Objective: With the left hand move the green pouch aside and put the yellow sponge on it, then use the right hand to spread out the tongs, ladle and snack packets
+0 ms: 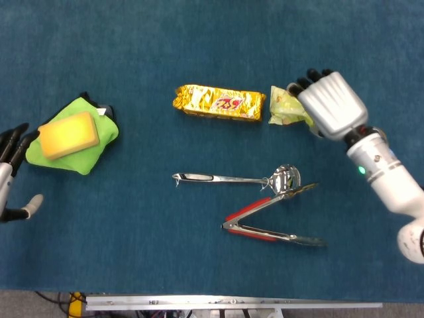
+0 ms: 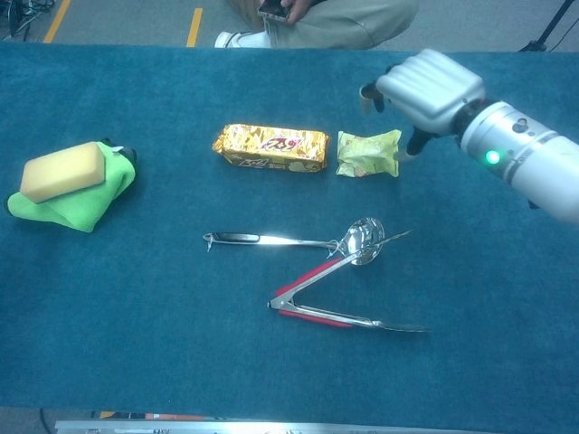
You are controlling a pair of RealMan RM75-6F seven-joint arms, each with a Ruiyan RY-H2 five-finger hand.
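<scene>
The yellow sponge lies on the green pouch at the table's left. My left hand hangs open just left of them at the frame edge, holding nothing. The gold snack packet and the pale green snack packet lie side by side. The ladle and the red-handled tongs touch at the ladle's bowl. My right hand hovers by the green packet's right edge, empty, its dark fingers showing around its white back.
A person sits beyond the table's far edge. The table's near edge has a metal rail. Blue cloth covers the whole table.
</scene>
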